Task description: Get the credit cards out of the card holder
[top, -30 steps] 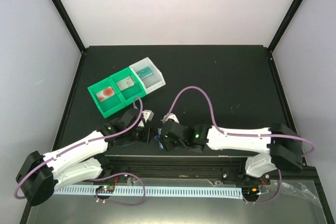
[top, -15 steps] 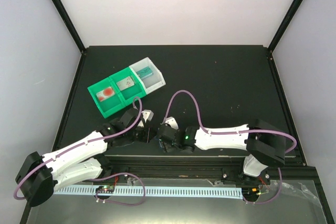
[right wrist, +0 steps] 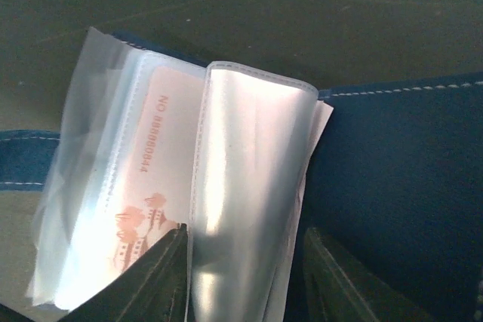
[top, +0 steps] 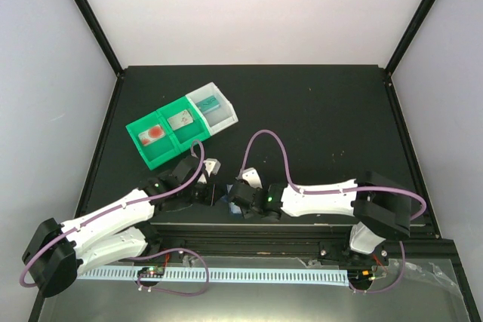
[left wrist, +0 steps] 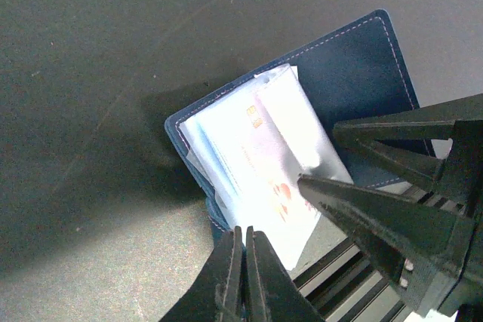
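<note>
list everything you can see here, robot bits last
card holder: 1, dark blue cover with clear sleeves, open at the table's near edge
credit card: at least 1, pale with pink print, inside a sleeve
tray: 1, green with white end bin, far left
red-patch card: 1, whitish, green compartment farthest from the bin
pale card: 1, middle compartment
teal item: 1, white bin
table: 1, black
left gripper: black, shut at the holder's edge
right gripper: black, open around a clear sleeve

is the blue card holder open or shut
Open: the dark blue stitched card holder lies spread flat, clear plastic sleeves fanned out, a whitish red-printed card inside one.
</note>
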Controlling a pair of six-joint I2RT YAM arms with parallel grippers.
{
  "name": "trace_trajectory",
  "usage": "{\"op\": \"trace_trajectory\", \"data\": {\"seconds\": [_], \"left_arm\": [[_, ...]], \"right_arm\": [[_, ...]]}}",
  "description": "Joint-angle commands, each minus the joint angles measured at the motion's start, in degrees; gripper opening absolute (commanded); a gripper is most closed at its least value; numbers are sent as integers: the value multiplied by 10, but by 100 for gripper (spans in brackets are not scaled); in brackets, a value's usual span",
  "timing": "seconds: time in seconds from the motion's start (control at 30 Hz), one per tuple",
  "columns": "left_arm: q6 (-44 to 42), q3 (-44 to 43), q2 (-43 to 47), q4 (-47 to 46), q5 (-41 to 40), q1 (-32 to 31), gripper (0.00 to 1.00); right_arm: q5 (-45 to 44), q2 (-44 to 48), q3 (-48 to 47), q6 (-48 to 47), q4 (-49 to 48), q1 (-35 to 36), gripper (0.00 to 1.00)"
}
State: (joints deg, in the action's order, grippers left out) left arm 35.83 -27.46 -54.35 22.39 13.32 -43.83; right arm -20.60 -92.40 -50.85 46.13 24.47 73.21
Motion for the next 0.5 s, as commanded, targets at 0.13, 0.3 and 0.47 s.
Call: {"op": "trace_trajectory", "data": {"seconds": [0.13,0.3,0.47], "left_arm": [[1,4,-11,-16,-11,5,2],[-1,10,-35,-31,-16,8,2],[-1,9,-53,-29,-29,16,1]], "right_arm": [[-61,51,41,27,13,-5,33],[-56,75,82,30,-16,-11,18],[-58,67,99,47,-21,-11,13]]}}
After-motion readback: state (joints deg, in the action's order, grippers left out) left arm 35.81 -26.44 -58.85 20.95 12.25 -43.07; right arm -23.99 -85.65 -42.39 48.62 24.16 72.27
